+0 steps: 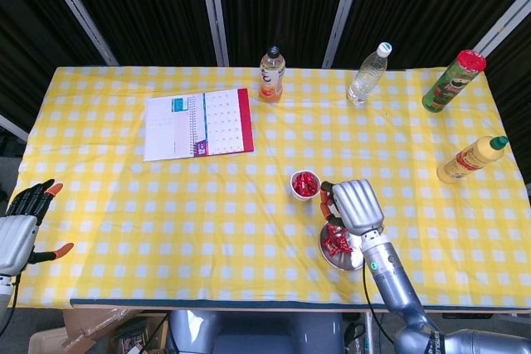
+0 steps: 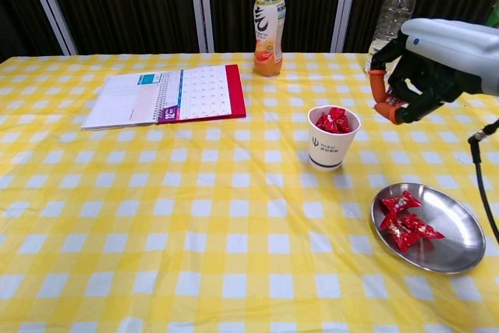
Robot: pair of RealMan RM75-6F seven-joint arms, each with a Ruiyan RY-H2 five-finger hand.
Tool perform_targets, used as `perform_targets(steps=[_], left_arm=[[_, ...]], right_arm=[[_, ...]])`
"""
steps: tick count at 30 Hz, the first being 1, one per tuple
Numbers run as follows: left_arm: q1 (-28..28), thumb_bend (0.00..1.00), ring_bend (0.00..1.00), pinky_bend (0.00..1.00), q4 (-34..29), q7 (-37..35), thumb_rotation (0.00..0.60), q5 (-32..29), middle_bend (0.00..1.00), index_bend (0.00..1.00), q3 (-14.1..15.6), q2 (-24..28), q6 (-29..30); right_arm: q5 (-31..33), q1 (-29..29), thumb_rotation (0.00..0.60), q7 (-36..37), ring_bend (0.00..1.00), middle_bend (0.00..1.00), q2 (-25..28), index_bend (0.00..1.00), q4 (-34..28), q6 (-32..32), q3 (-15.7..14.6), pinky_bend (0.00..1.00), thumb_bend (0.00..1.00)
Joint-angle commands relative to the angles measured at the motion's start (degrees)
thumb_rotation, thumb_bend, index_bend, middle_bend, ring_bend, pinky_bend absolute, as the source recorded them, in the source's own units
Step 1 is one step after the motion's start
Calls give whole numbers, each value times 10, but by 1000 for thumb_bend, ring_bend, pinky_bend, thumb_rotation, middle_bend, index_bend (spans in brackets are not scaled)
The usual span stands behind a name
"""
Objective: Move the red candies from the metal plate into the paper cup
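- Head view: the paper cup (image 1: 304, 185) stands near the middle of the yellow checked table (image 1: 124, 196), white, with red candies showing at its mouth.
- Just beside and nearer the front edge lies the metal plate (image 1: 348, 259), round and shiny, with a cluster of loose red candies (image 1: 336, 240) on its left part.
- The right hand (image 1: 350, 205) hangs between cup and plate from this angle, back of the hand up, fingers curled down and inward; whether anything sits in them cannot be told from here.
- The left hand (image 1: 18, 225) is at the far left table edge, fingers apart, orange-tipped, holding nothing.
- Only this view shows the green can (image 1: 452, 80) in full and the yellow squeeze bottle (image 1: 470, 159) on the right side.
- Chest view: the cup (image 2: 333, 137) shows a printed logo on its wall and a heap of wrapped red candies at the rim.
- The plate (image 2: 456, 232) holds three or so red wrapped candies (image 2: 405, 220) on its left side.
- Here the right hand (image 2: 417, 76) is clearly raised above the table, right of the cup and apart from it, fingers curled in with orange tips close together; a red wrapped candy shows between them.
- Orange drink bottle (image 2: 268, 25), clear water bottle (image 2: 389, 25) and open calendar (image 2: 168, 95) sit along the back.
- The left hand does not show in this view.
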Motion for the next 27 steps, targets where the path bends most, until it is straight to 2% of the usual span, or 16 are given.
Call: perform_targets(steps=[1,10,20,27], left_arm=[[-1,0,0,0,1,0,600,0,0,0,-1,-1,-1],[-6,0,0,0,1,-1,600,-7,0,0,-2,1,-12],[-9,0,0,0,-2,-5,600,-12,0,0,-4,2,-19],[-9,0,0,0,-3,-8,600,-13,0,0,-3,3,-20]], right_arm=[[22,18,600,11,867,823,-13,628,24,-19,16,924,680],[63,61,600,26,867,823,-45,628,97,-66,36,924,680],[87,95,600,23,867,823,-63,628,122,-88,44,924,681],[106,108,600,13,867,823,-72,546,128,-87,40,924,672]])
